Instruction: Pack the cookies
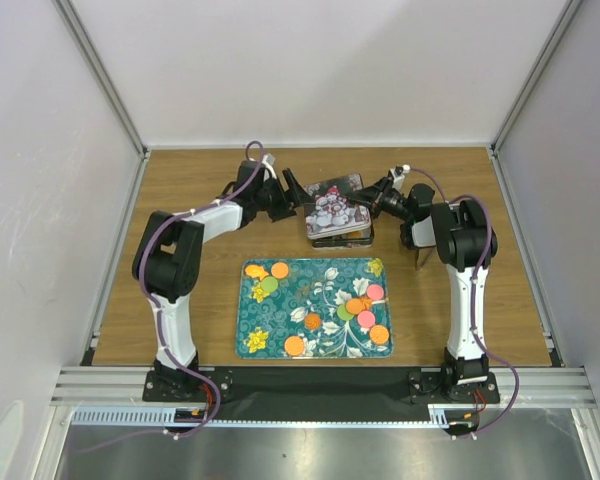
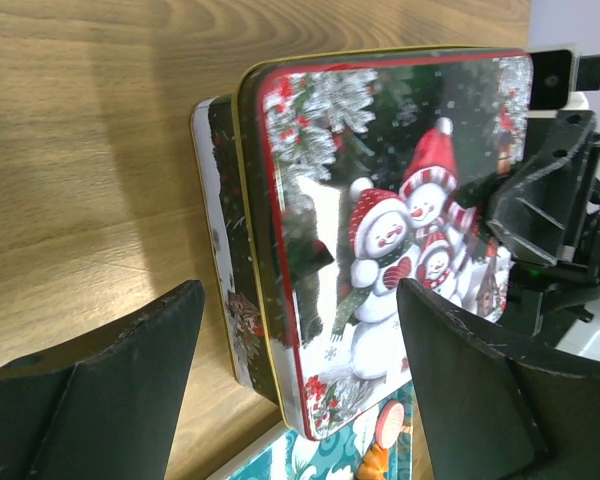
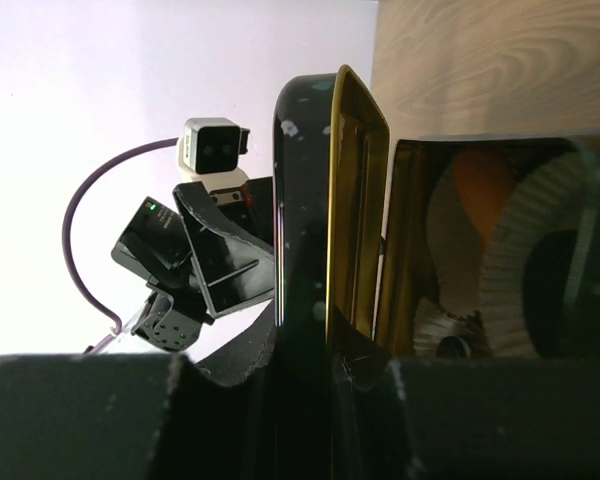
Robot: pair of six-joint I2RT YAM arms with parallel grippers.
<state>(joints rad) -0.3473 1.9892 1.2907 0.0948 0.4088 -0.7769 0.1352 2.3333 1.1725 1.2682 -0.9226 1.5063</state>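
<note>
Several cookies, orange [image 1: 279, 270], green [image 1: 268, 285] and pink [image 1: 375, 292], lie on the teal flowered tray [image 1: 320, 275]. A snowman tin stands behind it. Its lid [image 1: 335, 207] is tilted up off the base [image 1: 345, 239]. My right gripper [image 1: 368, 201] is shut on the lid's right edge [image 3: 305, 200], its fingers pinching the rim [image 3: 330, 345]. Inside the tin base [image 3: 400, 250] are white paper cups [image 3: 520, 270] and an orange cookie [image 3: 480, 185]. My left gripper [image 1: 294, 190] is open and empty at the tin's left side, its jaws facing the lid [image 2: 380, 220] without touching it [image 2: 300, 300].
Bare wooden table [image 1: 190, 200] lies left of and behind the tin, with white walls round it. The tray's far edge [image 2: 310, 455] sits close under the tin, with a pink cookie [image 2: 390, 420] near it. The two grippers face each other across the tin.
</note>
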